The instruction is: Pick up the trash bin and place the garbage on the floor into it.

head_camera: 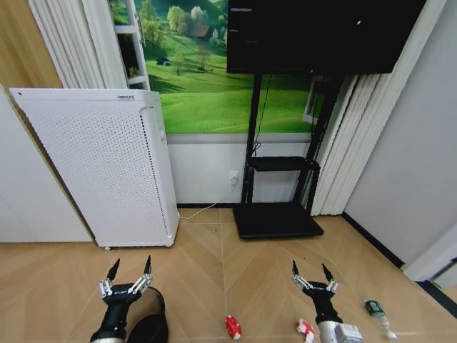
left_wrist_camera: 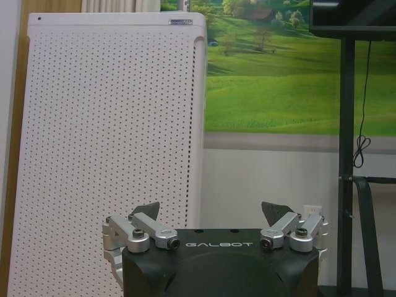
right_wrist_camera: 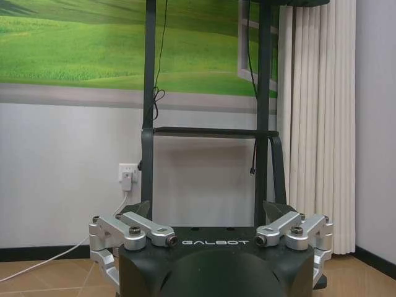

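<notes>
Both grippers — left [head_camera: 129, 270] and right [head_camera: 310, 273] — hung open above the floor [head_camera: 257, 279]; the bin [head_camera: 150, 325] sat beside the left, wrappers [head_camera: 233, 326] and bottle [head_camera: 376, 311] lay nearby.

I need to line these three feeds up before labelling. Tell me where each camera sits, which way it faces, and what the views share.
Head view: on the robot's head, looking forward and down at the floor, white perforated appliance, TV stand and trash bin; left end effector and right end effector both open.
Left wrist view: on the left wrist, facing the wall; own open end effector before the appliance.
Right wrist view: on the right wrist, facing the wall; own open end effector before the stand.
Shared: the green meadow mural.
</notes>
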